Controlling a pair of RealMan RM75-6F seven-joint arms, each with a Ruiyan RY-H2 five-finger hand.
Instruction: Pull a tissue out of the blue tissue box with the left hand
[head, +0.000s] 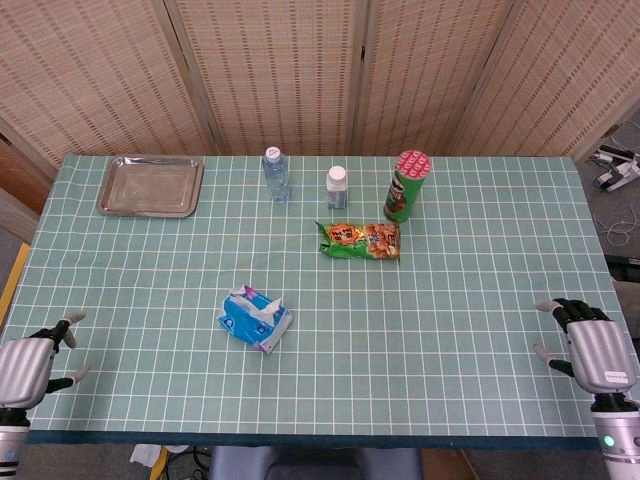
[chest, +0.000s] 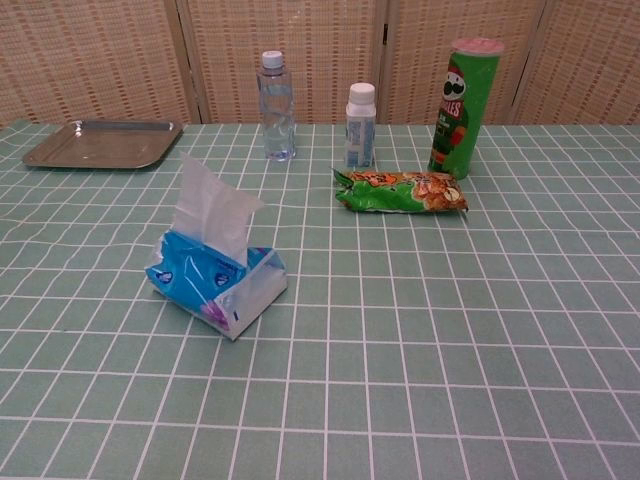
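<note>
The blue tissue box lies on the green checked table, left of centre and toward the front. It is a soft blue and white pack with a white tissue standing up out of its top. My left hand rests at the table's front left corner, far to the left of the box, fingers apart and holding nothing. At the front right edge my right hand is likewise empty with spread fingers. Neither hand shows in the chest view.
A metal tray sits at the back left. Along the back stand a clear water bottle, a small white-capped bottle and a green chips can. A green snack bag lies in front of them.
</note>
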